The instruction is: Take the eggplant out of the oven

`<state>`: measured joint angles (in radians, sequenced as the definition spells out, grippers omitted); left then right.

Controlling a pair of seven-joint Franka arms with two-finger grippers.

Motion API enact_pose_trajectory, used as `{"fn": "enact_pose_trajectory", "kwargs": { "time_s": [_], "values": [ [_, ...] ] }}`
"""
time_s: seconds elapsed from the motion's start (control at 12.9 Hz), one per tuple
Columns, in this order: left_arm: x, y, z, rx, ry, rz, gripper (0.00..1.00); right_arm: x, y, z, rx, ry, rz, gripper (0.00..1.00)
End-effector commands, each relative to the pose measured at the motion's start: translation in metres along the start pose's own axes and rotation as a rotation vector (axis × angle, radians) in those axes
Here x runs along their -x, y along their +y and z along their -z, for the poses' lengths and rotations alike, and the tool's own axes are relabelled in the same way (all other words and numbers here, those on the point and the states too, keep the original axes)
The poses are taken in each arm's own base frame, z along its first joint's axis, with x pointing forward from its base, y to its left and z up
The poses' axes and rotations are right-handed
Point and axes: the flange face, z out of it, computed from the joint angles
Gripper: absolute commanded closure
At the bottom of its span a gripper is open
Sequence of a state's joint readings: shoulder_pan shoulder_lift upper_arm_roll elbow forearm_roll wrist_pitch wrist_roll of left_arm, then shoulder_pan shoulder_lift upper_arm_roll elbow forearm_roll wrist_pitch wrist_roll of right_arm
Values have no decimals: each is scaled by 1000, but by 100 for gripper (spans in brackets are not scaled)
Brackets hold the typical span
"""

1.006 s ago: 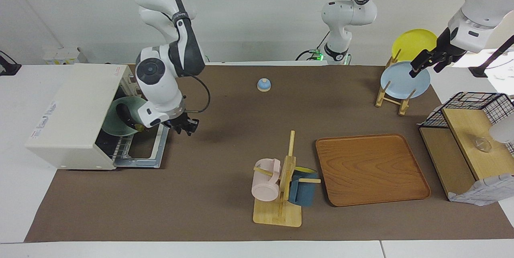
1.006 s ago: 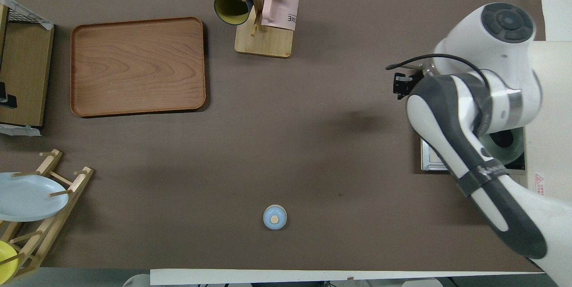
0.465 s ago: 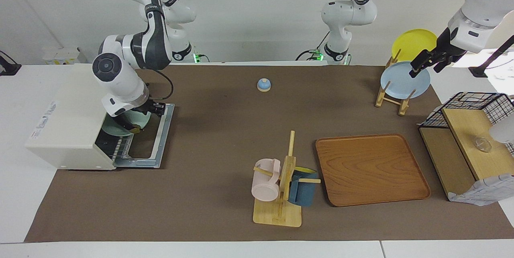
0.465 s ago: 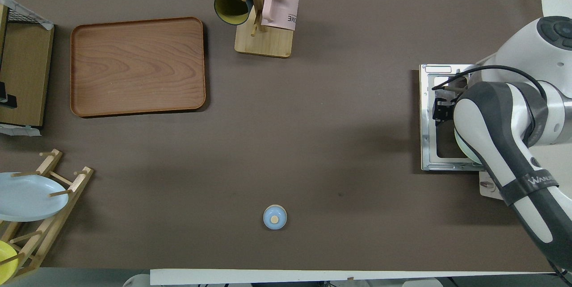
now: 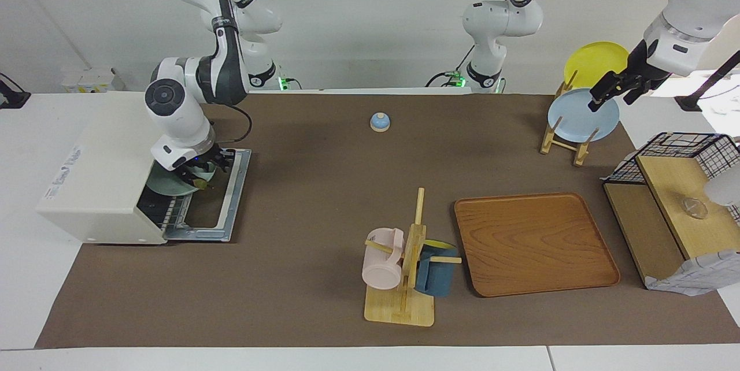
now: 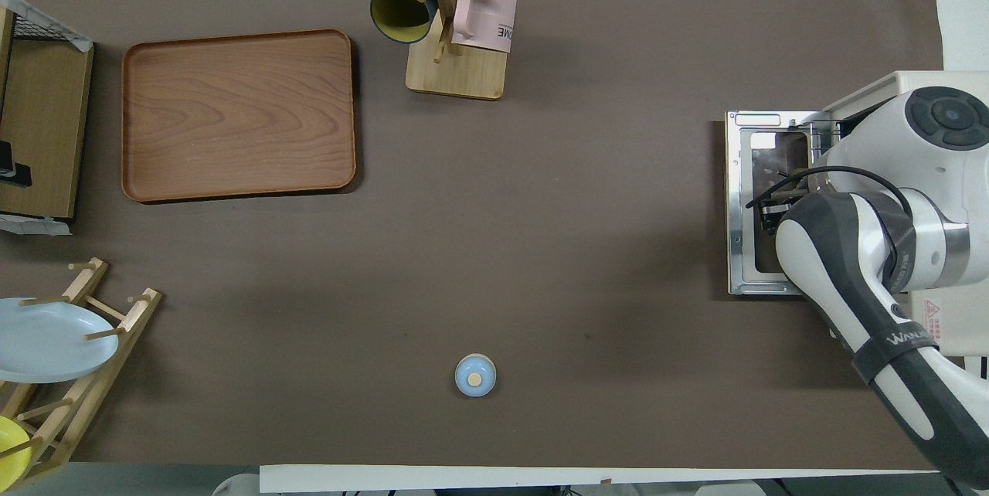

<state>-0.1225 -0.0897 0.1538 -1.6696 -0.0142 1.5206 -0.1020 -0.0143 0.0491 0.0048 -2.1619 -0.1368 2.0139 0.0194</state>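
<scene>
Boxy cream-white oven [image 5: 98, 169], door down, holds pale green glossy plate [image 5: 167, 186] on wire rack; right gripper [image 5: 199, 173] at its mouth, grip unclear; left gripper [image 5: 604, 93], jaws wide, waits by blue plate [image 5: 578, 119].

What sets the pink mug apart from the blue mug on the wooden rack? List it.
1. Colour: the pink mug is pale pink all over, while the blue mug is dark blue with a yellow inside.
2. Markings: the pink mug carries dark lettering on its side. The blue mug shows none.
3. Place: the blue mug hangs beside the tray, the pink mug toward the right arm's end.

Both hang tipped on pegs of the wooden rack.
</scene>
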Motion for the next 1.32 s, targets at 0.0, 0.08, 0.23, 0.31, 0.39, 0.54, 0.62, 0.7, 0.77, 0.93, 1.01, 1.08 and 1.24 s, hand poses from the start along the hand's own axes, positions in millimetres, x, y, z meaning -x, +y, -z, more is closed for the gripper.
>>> {"fn": "enact_pose_trajectory", "kwargs": {
  "time_s": [0.0, 0.08, 0.23, 0.31, 0.39, 0.54, 0.62, 0.7, 0.77, 0.93, 1.01, 1.08, 1.24],
  "values": [
    [6, 0, 1, -8, 11, -3, 0, 8, -2, 6, 35, 11, 67, 100],
    [7, 0, 0, -7, 6, -1, 0, 7, -5, 8, 40, 10, 74, 100],
    [7, 1, 0, -9, 5, -3, 0, -3, -31, 33, 72, -9, 116, 100],
    [7, -3, 0, -9, 5, 5, 0, -11, -58, 54, 87, -9, 114, 100],
    [7, -3, 0, -9, 5, 6, 0, -16, -99, 74, 103, 7, 79, 100],
    [7, -4, -1, -7, 2, 8, 0, -22, -198, 106, 125, 22, 7, 100],
    [7, -4, -2, -9, 0, 8, 0, -31, -245, 112, 142, 26, -40, 100],
    [8, -6, -2, -7, 0, 11, 0, -39, -296, 113, 165, 22, -74, 100],
    [7, -8, -2, -6, 0, 15, 0, -49, -341, 106, 186, 22, -112, 100],
    [5, -25, -1, -3, 8, 47, 0, -67, -433, 95, 97, 61, -201, 100],
    [5, -33, 0, -2, 13, 61, 0, -74, -470, 82, 12, 63, -282, 100],
    [4, -44, 0, -1, 15, 72, 0, -65, -512, 68, -55, 77, -317, 100],
    [4, -54, 1, -1, 15, 92, 0, -42, -557, 59, -135, 112, -358, 100]
  ]
}}
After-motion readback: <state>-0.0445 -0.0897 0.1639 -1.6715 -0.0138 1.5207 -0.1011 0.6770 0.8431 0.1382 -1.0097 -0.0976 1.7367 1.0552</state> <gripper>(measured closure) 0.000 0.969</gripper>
